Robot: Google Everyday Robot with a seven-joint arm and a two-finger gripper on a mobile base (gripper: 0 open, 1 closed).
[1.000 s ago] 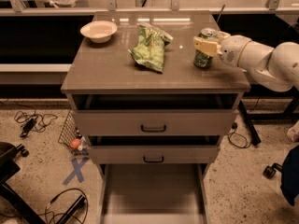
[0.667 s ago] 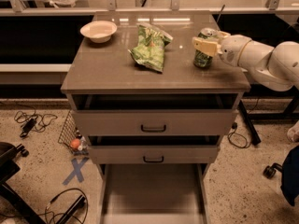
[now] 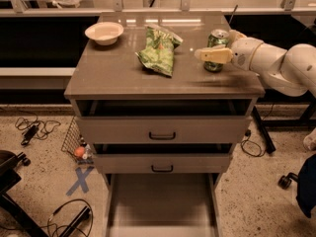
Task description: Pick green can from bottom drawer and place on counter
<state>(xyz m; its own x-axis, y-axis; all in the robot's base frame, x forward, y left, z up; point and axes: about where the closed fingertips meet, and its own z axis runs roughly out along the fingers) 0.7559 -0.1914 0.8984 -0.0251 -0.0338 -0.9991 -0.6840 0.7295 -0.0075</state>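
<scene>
The green can (image 3: 217,38) stands upright on the counter (image 3: 113,68), near its right edge. My gripper (image 3: 215,44) reaches in from the right at can height. One finger (image 3: 210,55) lies across the can's near side and the other shows behind it. The fingers look wide apart, standing on either side of the can. The bottom drawer (image 3: 160,201) is pulled far out below, and its grey floor is bare.
A green snack bag (image 3: 158,51) lies mid-counter and a white bowl (image 3: 104,32) sits at the back left. The top drawer (image 3: 163,130) and middle drawer (image 3: 162,163) are slightly open. Cables, a wire basket (image 3: 74,142), blue tape (image 3: 79,179) and chair wheels are on the floor.
The near finger has shifted lower and further left across the can, away from its upper part. The can has stayed upright in the same spot on the counter.
</scene>
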